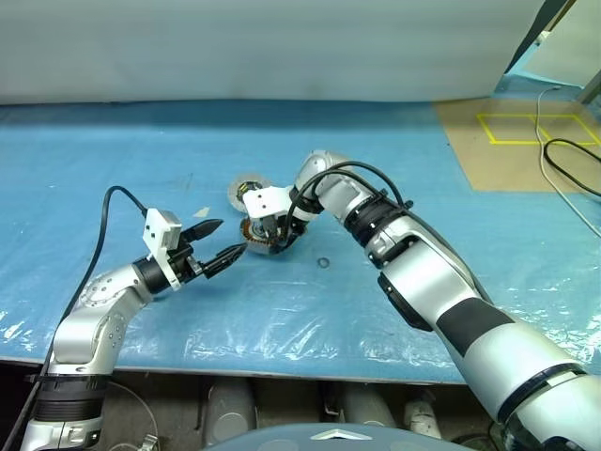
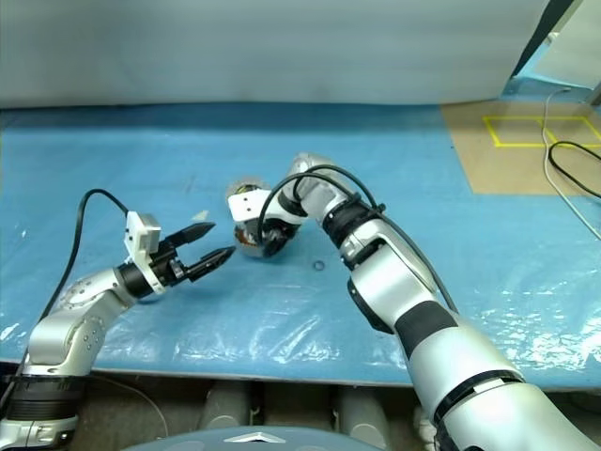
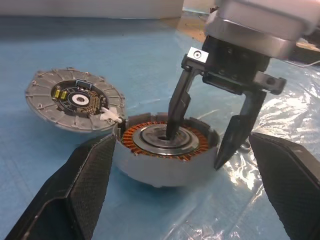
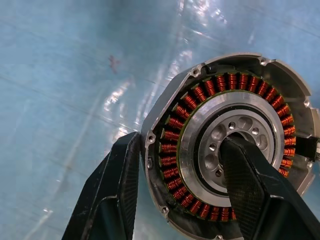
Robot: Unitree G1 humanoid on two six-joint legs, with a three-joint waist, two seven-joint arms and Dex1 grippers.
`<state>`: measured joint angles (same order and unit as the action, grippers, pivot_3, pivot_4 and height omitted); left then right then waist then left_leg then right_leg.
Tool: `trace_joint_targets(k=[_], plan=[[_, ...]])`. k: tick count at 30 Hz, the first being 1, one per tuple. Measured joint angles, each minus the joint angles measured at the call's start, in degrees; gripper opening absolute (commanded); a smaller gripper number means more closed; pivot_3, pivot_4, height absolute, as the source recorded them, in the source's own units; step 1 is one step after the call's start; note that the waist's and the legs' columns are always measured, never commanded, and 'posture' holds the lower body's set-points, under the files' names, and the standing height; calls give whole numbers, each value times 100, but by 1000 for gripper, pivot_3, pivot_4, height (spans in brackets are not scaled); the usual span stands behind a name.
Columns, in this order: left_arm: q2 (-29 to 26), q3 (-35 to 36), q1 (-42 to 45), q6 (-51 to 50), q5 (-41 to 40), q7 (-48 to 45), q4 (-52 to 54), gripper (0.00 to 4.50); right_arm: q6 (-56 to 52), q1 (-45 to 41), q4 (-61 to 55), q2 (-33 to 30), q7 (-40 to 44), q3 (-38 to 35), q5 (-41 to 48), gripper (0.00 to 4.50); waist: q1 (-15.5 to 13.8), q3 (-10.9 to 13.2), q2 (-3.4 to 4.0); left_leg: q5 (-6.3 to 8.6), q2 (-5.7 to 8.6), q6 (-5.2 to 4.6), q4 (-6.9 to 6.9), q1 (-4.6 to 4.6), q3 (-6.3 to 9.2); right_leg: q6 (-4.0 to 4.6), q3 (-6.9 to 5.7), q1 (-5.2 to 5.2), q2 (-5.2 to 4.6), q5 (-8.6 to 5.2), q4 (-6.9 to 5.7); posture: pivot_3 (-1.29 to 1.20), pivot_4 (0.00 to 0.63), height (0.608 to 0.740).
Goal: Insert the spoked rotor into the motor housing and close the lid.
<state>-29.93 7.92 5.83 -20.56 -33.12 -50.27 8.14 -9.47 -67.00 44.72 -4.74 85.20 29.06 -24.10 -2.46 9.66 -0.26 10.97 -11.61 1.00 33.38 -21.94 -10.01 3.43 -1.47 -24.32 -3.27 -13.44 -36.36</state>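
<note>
The right gripper (image 1: 266, 235) was seen in the left eye view reaching down onto the motor housing (image 1: 256, 240), which sat on the blue plastic-covered table (image 1: 282, 319). The left gripper (image 1: 222, 241) was held just beside the housing on the side away from the right arm, fingers spread and nothing between them. The lid was lying flat just behind the right gripper. A tiny dark ring (image 1: 323, 263) was spotted on the table near the right forearm, apart from the housing.

In the right eye view the same layout was shown: the right gripper was down on the housing, the lid was partly hidden behind it, and the left gripper was pointed at both from close by, wide open.

From the left wrist view, things got clearer. One of the right gripper's fingers (image 3: 177, 107) was poked into the housing's central hub hole and the other was placed outside the grey rim, so the housing's wall was clamped between them. The lid was set just beside the housing, circuit side up, with the rims nearly touching.

In the right wrist view the copper windings were seen up close, one finger in the hub, the other hugging the outer rim.
</note>
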Motion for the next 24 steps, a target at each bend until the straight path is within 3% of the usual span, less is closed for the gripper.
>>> trace_joint_targets(k=[8,14,24], plan=[[-90,-75,136,-109,-10,-264,-117,4500,-1354,764,-2069,-613,346,519,108,2255,-11,0,-2,-4,2,12,1,16,1,2,4,1,-1,-2,-17,0,150,740],[-65,-150,162,-103,26,-351,-272,4500,-1948,873,-2665,-975,364,787,213,2255,-10,0,-3,2,3,29,2,22,1,2,10,3,0,-2,-20,0,150,740],[33,-246,259,-92,69,-509,-372,4500,-3046,935,-3231,-891,308,1128,312,2255,0,-1,-5,1,3,35,-3,37,2,5,12,13,0,-4,-21,0,150,740]])
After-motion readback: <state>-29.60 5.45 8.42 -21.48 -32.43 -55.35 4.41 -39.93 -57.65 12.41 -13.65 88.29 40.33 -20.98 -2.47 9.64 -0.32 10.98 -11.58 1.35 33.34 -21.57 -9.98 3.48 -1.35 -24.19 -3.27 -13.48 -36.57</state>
